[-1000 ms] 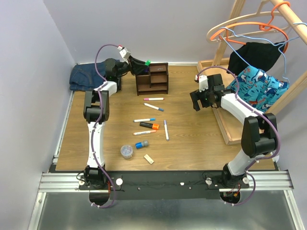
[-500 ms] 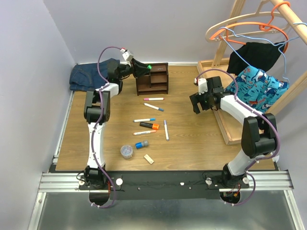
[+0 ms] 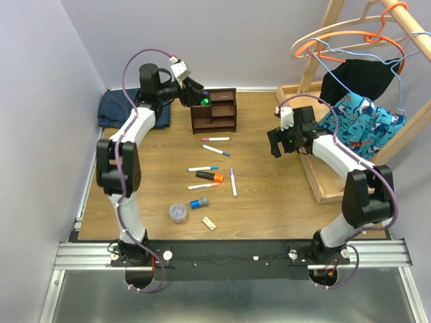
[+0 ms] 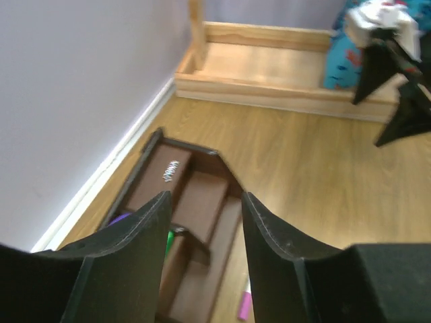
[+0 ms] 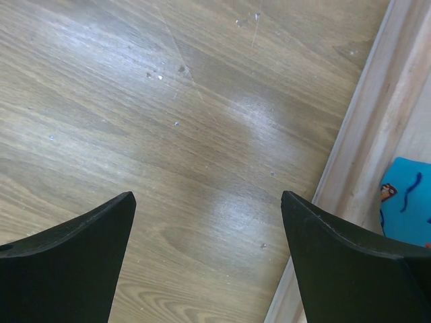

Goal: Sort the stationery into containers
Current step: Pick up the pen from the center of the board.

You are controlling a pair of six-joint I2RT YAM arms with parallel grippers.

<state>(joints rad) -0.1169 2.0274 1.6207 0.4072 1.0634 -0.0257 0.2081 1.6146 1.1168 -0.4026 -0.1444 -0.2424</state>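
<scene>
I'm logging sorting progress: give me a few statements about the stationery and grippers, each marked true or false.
1. The green highlighter is in the organiser. True.
2. The right gripper holds a marker. False: it is open and empty over bare table.
3. The orange-and-black highlighter lies on the table. True.
4. The clear round tub sits on an organiser shelf. False: it is on the table, beside the blue-grey cylinder.
5. The left gripper is open above the organiser. True.

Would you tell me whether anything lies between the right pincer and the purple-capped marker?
Nothing visible does: only bare table lies between the open right pincer and the marker.
</scene>
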